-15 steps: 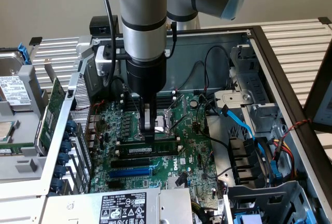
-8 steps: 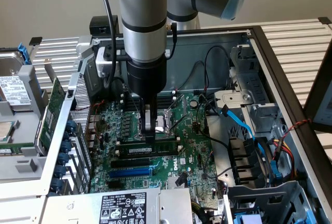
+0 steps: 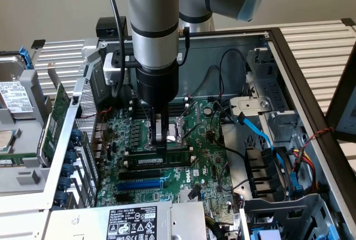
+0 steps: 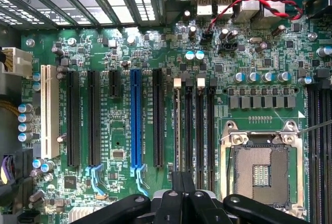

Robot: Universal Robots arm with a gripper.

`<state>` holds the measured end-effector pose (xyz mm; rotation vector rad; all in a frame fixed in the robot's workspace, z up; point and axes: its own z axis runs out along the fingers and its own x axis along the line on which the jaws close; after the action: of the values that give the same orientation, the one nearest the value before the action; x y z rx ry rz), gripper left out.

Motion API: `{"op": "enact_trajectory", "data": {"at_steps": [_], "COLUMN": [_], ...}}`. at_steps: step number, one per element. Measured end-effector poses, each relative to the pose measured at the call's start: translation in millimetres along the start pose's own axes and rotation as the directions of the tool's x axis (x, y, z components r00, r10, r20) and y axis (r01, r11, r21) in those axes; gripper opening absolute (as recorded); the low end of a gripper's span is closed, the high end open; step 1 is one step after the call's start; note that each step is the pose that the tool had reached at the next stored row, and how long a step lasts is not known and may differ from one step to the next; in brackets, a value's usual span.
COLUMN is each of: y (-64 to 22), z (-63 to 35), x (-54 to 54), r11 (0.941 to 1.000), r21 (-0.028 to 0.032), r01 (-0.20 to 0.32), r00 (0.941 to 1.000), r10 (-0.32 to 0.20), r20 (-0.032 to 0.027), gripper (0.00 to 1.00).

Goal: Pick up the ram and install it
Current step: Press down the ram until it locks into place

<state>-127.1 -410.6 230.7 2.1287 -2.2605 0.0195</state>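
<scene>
One arm reaches down into the open computer case (image 3: 289, 62) in the exterior view, and we see its gripper (image 3: 161, 144) lowered onto the motherboard (image 3: 206, 156) just beside the processor socket (image 3: 179, 129). The jaws are drawn together, with their tips on the top edge of the ram (image 3: 158, 160), which lies lengthwise in a black slot among the memory slots, its white label showing. Toward us from it sit a black expansion slot and a blue slot (image 3: 140, 184). On the exterior view's left, a green expansion card (image 3: 51, 123) stands outside the case, and blue cables (image 3: 261, 134) run through the case on the exterior view's right.

From the wrist view we look straight down on the motherboard (image 4: 119, 146). The gripper (image 4: 182, 195) shows with its jaws pressed close together over the row of memory slots (image 4: 199, 125), next to the processor socket (image 4: 261, 175). We also see the blue slot (image 4: 135, 120) and a white slot (image 4: 49, 111).
</scene>
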Motion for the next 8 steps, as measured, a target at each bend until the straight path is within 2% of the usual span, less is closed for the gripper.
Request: {"op": "enact_trajectory", "data": {"at_steps": [8], "y": [-0.1], "z": [1.0], "x": [1.3], "r11": [1.0], "r21": [0.0002], "r01": [0.0], "r00": [1.0], "r10": [0.0], "r20": [0.0004], "gripper": [0.11]}}
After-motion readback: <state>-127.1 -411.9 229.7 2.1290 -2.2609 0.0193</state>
